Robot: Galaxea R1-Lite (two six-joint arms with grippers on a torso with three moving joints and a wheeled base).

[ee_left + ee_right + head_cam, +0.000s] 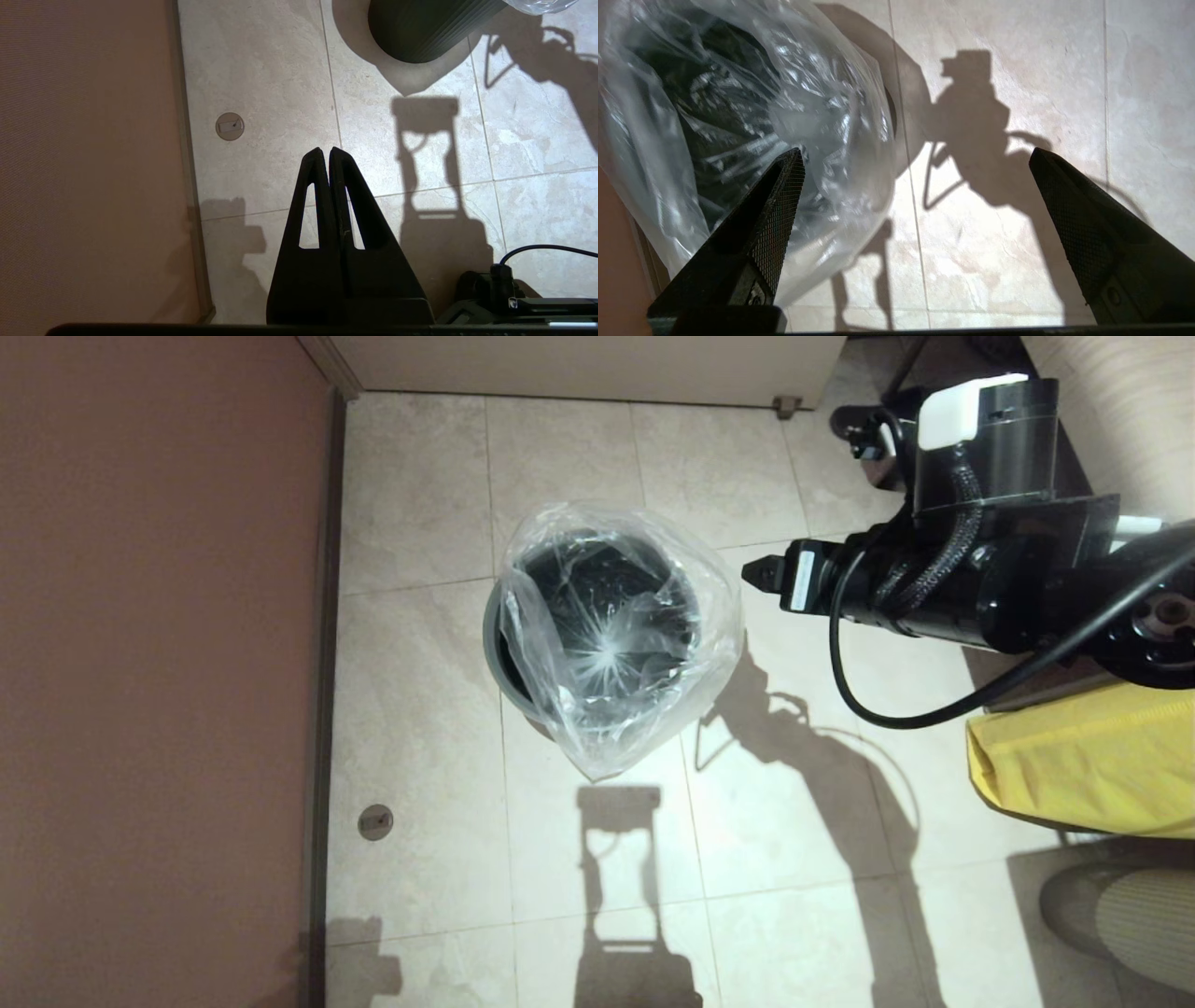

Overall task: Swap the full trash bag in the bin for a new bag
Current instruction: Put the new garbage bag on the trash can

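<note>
Nearest the head camera, the right arm (980, 588) is reaching in from the right side, its dark links and looping black cable standing above the floor tiles (794, 821). Right gripper (761, 571) is hovering just beside the new bag (644, 653), clear of the plastic, on the robot's right of the bin (493, 653). In the right wrist view the right gripper (916, 156) is standing with its jaws spread wide, nothing lying between them; one finger (775, 219) is overlapping the new bag (831, 116) in the picture, the other is lying over bare tile.

The bin is standing upright on the tiles near the brown wall (159, 663), its grey rim showing only on the wall side. The new bag is sitting in and over the bin's mouth, its star-gathered seal showing pale against the black interior, while loose plastic is billowing over the rim and hanging down the near side toward the robot.

Left gripper (325, 150), seen only in its own wrist view, is hanging over the floor with its jaws pressed together and holding nothing, near a round floor plug (230, 126) and well apart from the bin (420, 32).

A yellow sack (1092, 756) is lying at the right edge of the head view, below the right arm.
</note>
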